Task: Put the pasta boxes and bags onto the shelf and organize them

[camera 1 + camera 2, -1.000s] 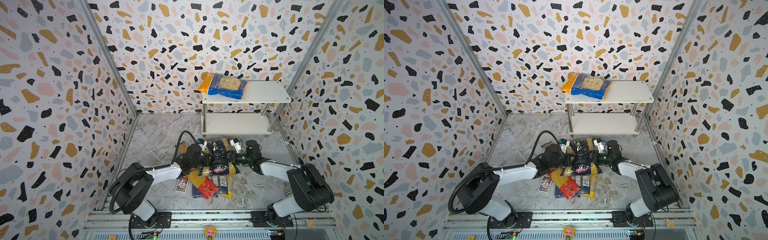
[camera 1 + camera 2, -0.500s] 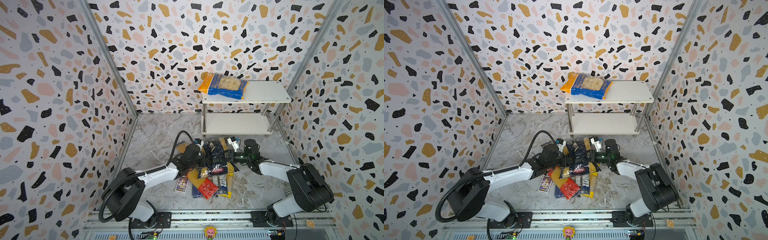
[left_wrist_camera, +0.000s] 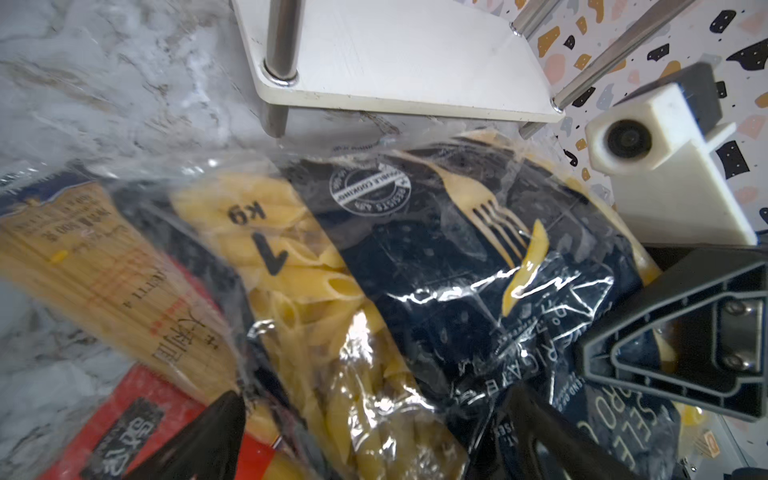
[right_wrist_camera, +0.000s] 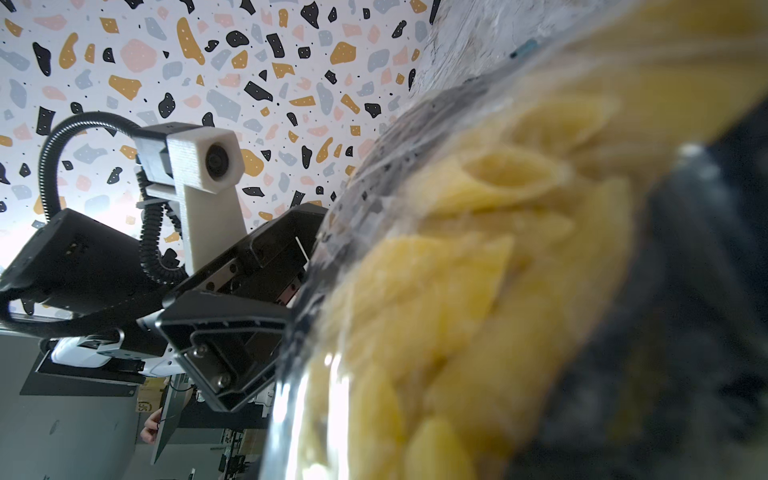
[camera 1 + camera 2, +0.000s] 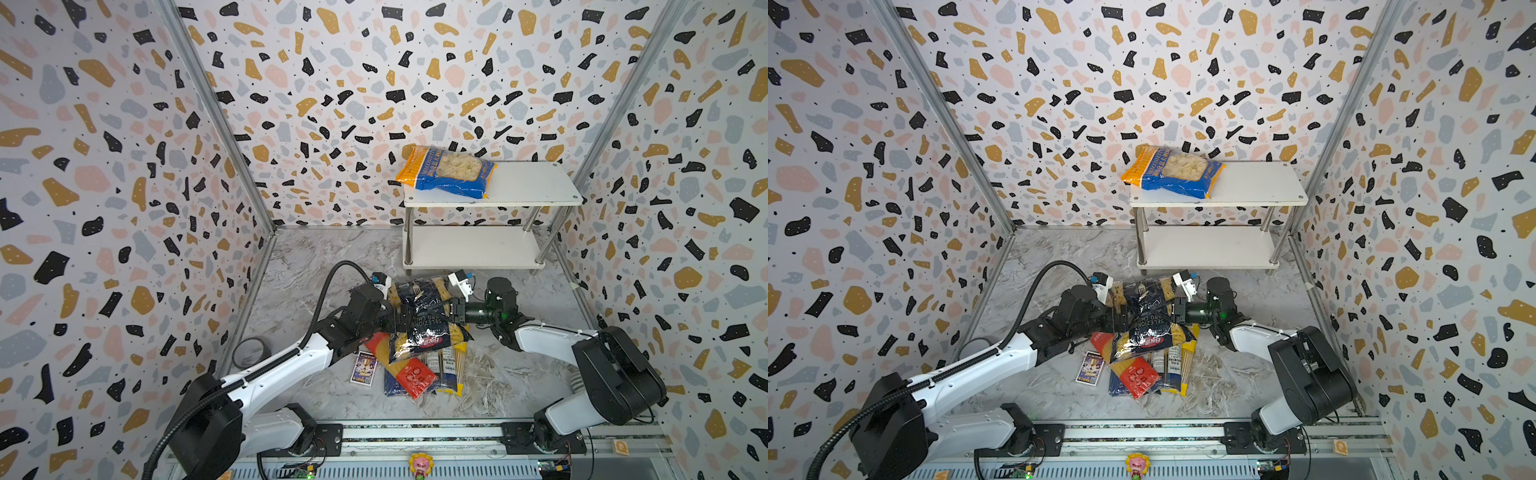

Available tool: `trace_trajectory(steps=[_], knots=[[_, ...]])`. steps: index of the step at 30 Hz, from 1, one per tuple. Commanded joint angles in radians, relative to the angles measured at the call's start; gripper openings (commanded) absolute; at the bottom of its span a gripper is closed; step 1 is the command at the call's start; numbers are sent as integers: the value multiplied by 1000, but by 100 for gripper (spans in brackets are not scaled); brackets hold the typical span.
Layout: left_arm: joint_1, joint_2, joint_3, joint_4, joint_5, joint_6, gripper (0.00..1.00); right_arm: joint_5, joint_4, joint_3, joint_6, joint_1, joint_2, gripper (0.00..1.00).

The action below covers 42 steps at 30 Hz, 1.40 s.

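Item 1, shells bag (image 5: 446, 172): done, on shelf (image 5: 532, 187) top board, 9 o'clock end.
Item 2, navy penne bag (image 5: 419, 316): not shelved, atop floor pile at shelf's 6 o'clock.
Your L gripper (image 5: 395, 322): jaws wide apart astride the bag's 9 o'clock edge.
R gripper (image 5: 453, 311): at its 3 o'clock, touching; clamped or not, can't tell.
Items 3+, spaghetti packs (image 5: 409, 374): underneath, all left to do.

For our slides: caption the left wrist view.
Navy penne bag lying over spaghetti packs, close to the white shelf.
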Motion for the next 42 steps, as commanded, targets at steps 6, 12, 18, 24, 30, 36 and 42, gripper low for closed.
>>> trace_trajectory(steps=[6, 12, 18, 24, 30, 36, 42], knots=[[26, -53, 10, -54, -32, 36, 99, -97, 254, 37, 51, -9, -17, 22], [36, -86, -26, -98, -47, 39, 96, -116, 179, 45, 13, -10, 25, 22], [62, -145, -138, -33, -31, -13, 76, -122, 154, 42, -13, -10, 28, 23], [63, -60, -176, 59, 54, -29, 59, -134, 100, 45, -43, -11, 21, 27], [62, 20, -149, 139, 99, -31, 46, -141, 16, 47, -85, -4, 20, 43], [63, 85, -107, 153, 109, -10, 45, -175, -16, 71, -110, 20, 61, 68], [62, 116, -86, 169, 120, -1, 44, -188, -33, 125, -121, 65, 129, 72]])
